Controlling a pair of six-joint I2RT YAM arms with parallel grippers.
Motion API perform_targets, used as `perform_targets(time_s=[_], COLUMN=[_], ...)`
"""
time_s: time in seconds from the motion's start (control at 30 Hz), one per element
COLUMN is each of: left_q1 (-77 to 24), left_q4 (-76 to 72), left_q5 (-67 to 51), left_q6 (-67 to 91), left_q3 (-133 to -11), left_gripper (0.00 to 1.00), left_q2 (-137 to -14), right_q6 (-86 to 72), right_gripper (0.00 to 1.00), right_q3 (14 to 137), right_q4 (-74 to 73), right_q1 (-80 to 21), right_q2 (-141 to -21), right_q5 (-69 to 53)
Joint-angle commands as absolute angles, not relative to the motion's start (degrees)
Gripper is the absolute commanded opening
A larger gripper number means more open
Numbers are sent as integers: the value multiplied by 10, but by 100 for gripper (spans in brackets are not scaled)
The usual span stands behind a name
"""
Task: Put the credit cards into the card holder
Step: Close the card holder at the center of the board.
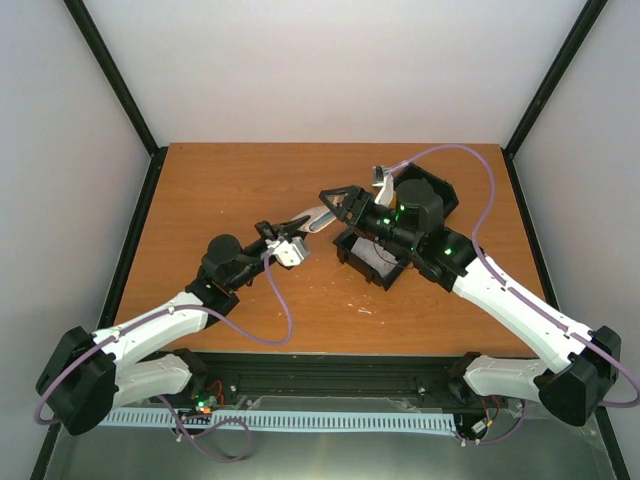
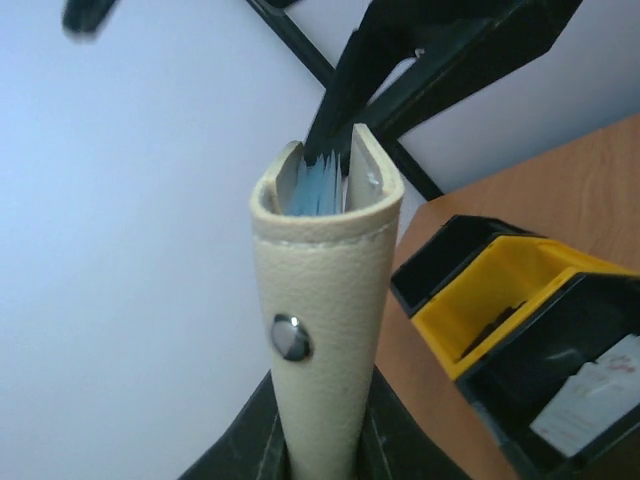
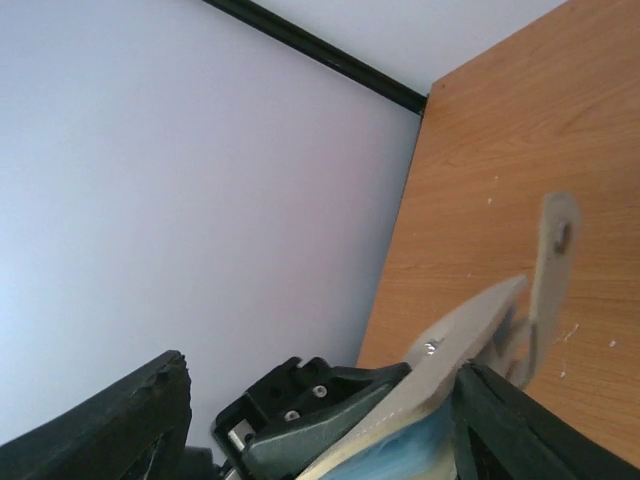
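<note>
While the left fingers [image 2: 245, 450] clench the card holder [image 2: 325, 300] clear of the bench [image 1: 220, 180], its bluish plastic sleeves show inside it. The right fingers [image 2: 440, 50] stand released at the holder's mouth. A grey-white card [image 2: 590, 395] lies in the tray [image 2: 470, 300], not yet loaded; the tray walls may hinder pickup.

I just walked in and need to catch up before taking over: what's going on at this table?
The left gripper is clamped on the cream card holder, holding it up off the table with its open end toward the right arm. Bluish plastic sleeves sit between the holder's flaps. The right gripper is at that open end with its jaws apart, not gripping a card. At least one pale card lies in the black-and-yellow tray nearby.
</note>
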State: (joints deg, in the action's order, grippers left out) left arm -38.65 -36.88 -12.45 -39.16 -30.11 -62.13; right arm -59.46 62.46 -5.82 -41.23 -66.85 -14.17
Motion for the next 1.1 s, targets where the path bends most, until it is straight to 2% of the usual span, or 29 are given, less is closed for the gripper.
perform_targets(time_s=[0.0,0.4,0.57,0.7,0.83,0.87,0.93,1.07], left_q1=[-391,-391,-391,-391,-391,-391,-391,-391], left_q4=[-418,-473,-482,-476,-473,-473,-477,-468], left_q5=[-125,-91,-93,-104,-102,-101,-85,-41], left_q6=[-523,-588,-588,-573,-569,-565,-538,-412], left_q3=[-344,-342,-341,-340,-338,-338,-339,-335], left_gripper=[1,1,2,6,11,17,46,96], left_q2=[-627,-635,-640,-645,-645,-644,-643,-625], right_q6=[-638,-630,-641,-666,-679,-677,-663,-598], right_gripper=[70,64,62,51,31,24,11,3], right_q3=[647,650,639,627,622,620,617,607], right_q4=[-108,-164,-129,-66,-22,-12,6,22], right_q1=[-412,-412,-412,-412,-412,-412,-412,-412], right_q2=[-687,-682,-682,-691,-699,-699,-695,-668], right_q5=[-154,-137,-161,-204,-218,-216,-205,-153])
